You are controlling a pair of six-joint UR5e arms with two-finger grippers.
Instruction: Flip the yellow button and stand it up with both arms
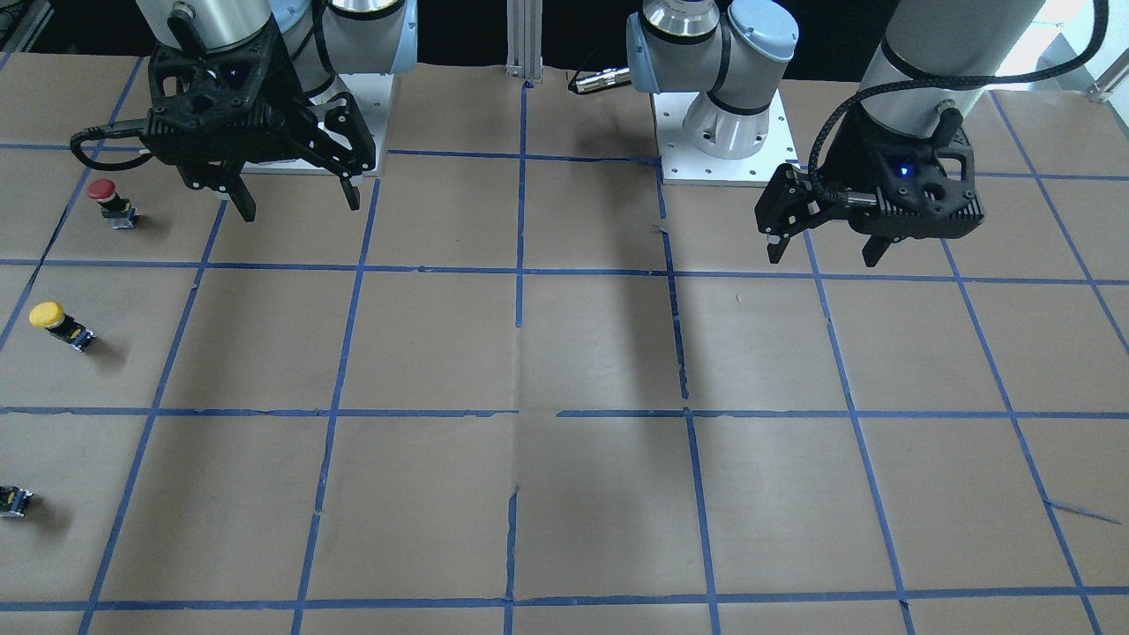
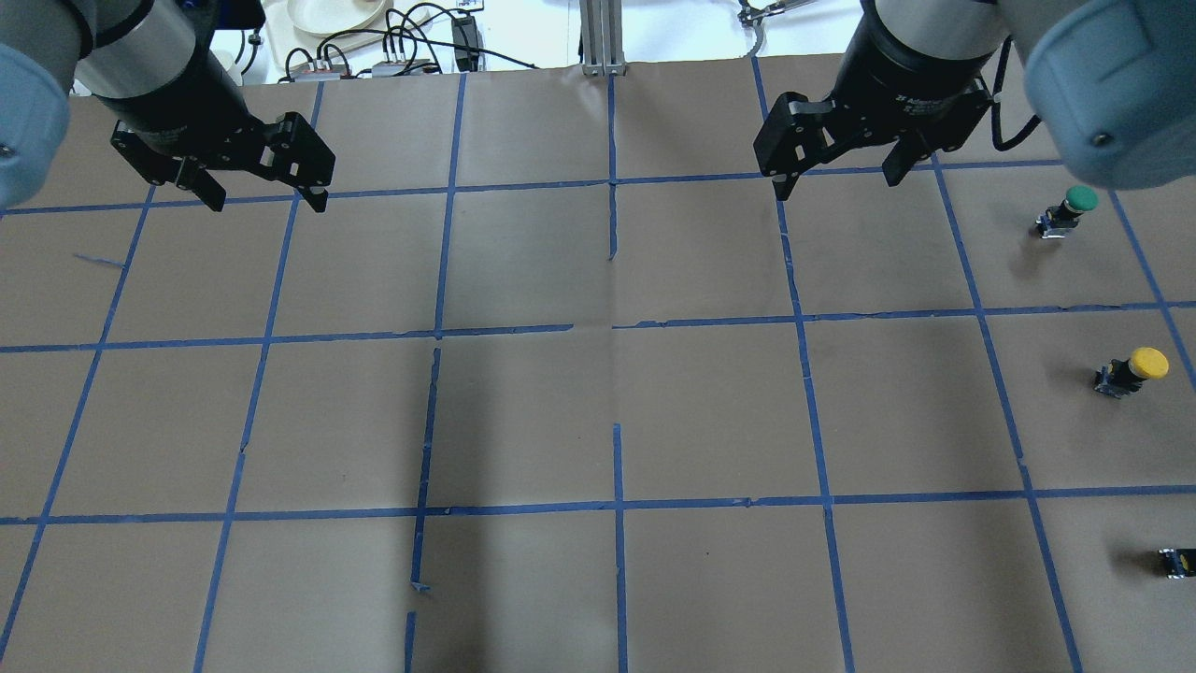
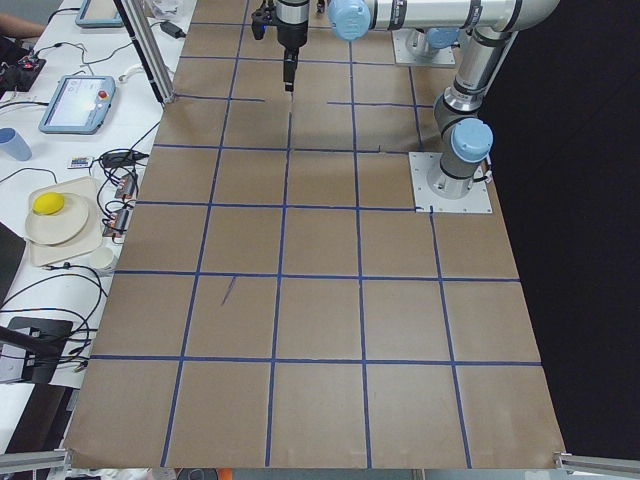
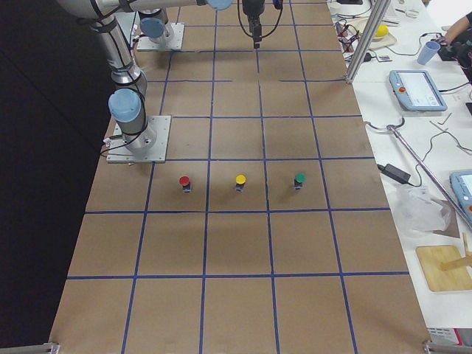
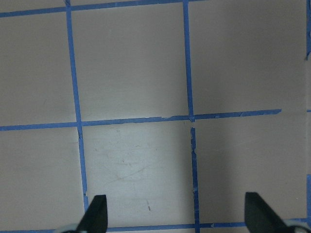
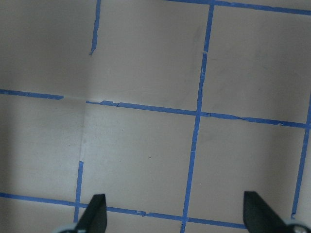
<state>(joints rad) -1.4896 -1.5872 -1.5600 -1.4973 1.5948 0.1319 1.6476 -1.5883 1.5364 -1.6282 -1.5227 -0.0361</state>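
Note:
The yellow button (image 1: 50,319) sits on the brown paper near the table's end on my right side. Its yellow cap looks uppermost on the black-and-grey body. It also shows in the overhead view (image 2: 1138,366) and the exterior right view (image 4: 240,181). My right gripper (image 1: 302,205) hangs open and empty above the table, well short of the button; it also shows overhead (image 2: 836,182). My left gripper (image 1: 823,256) hangs open and empty over the other half, also seen overhead (image 2: 269,198). Both wrist views show only taped paper between spread fingertips (image 5: 97,213) (image 6: 95,213).
A red-capped button (image 1: 104,196) stands nearer the robot's base than the yellow one. A green-capped button (image 2: 1073,206) stands farther out. Blue tape lines grid the paper (image 2: 617,336). Side benches with tablets, cables and plates (image 3: 60,215) flank the table's far side.

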